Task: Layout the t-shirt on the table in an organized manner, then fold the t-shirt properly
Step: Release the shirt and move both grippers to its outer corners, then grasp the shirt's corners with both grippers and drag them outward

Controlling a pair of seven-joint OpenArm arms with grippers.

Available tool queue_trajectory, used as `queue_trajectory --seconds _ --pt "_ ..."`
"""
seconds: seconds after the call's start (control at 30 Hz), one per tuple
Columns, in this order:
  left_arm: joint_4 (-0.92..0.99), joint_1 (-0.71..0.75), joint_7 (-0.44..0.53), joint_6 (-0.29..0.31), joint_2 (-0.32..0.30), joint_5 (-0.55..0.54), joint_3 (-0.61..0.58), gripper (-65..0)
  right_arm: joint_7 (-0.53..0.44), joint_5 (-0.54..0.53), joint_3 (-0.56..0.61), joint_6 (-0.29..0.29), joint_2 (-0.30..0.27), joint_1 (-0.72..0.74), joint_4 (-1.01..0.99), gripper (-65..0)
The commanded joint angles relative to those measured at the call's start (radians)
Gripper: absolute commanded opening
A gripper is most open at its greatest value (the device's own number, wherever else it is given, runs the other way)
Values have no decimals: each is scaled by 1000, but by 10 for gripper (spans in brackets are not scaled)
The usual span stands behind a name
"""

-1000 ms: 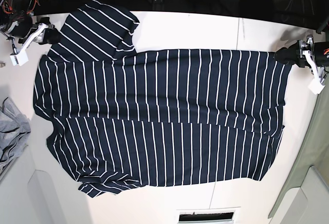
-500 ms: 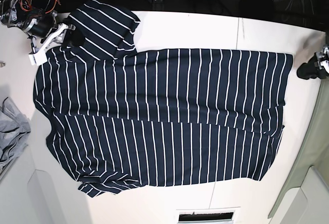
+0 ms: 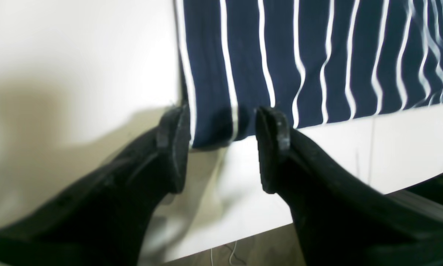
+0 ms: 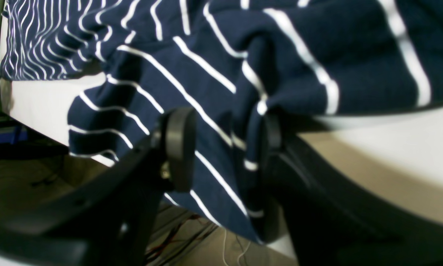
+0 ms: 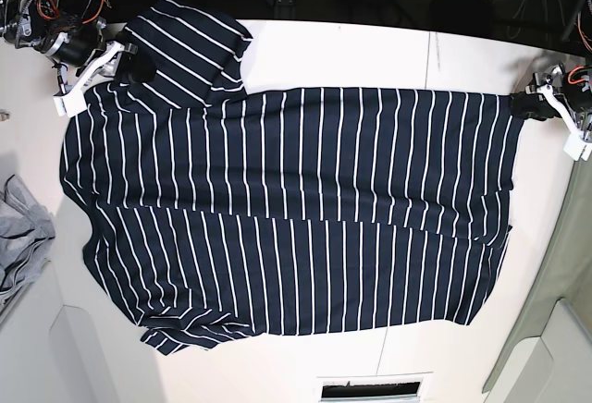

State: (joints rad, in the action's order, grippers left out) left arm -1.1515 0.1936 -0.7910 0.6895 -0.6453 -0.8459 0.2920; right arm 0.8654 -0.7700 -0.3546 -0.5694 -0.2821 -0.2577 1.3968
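Base view puts the t-shirt (image 5: pixel 296 209) spread across the counter (image 5: pixel 388 56), one sleeve folded at upper left, so the folding looks ready to begin. The left pincer (image 3: pixel 221 147) gapes around the hem corner; the right pincer (image 4: pixel 221 147) straddles bunched sleeve fabric, not clamped. Next, both likely must pinch.

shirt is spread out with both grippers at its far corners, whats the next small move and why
Probably close both. The left gripper stands open around the hem corner of the shirt, and the right gripper is open with sleeve fabric between its jaws. Neither grips yet, so pinching comes before any lift off the table.
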Motion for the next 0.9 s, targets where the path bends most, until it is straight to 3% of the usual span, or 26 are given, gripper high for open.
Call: queue_trajectory --seconds 0.0,0.13,0.17,0.23,0.27,0.3,0.33,0.6,0.73,0.87 --pt "-11 -8 16 9 -14 -9 7 -338 34 26 2 4 -8 -6 4 -396" --pt "-11 -8 19 9 3 -10 -6 -340 35 26 2 5 -8 -6 4 -398" --pt "-11 -8 26 9 3 -10 -11 -367 37 25 2 5 -7 -6 4 -398" --pt "-11 -8 32 9 2 -10 -13 -527 37 25 2 5 -8 -6 4 -462" --pt "-11 -8 31 9 2 -11 -13 -623 37 24 2 5 -7 -6 4 -534" --pt "-11 -8 31 9 2 -13 -13 -650 37 21 2 5 -8 -6 4 -620" --pt "-12 -8 23 9 -2 -27 -13 -650 38 21 2 5 -8 -6 4 -650" --pt "-39 47 -181 9 -104 -349 -11 -650 89 -16 -49 3 -9 -73 68 -650" --pt "-133 140 -186 9 -156 -410 -7 -650 90 -37 -119 -4 -9 -136 164 -650" --pt "-244 204 -185 9 -161 -423 38 -650 94 -66 -175 -5 -9 -173 262 -650"
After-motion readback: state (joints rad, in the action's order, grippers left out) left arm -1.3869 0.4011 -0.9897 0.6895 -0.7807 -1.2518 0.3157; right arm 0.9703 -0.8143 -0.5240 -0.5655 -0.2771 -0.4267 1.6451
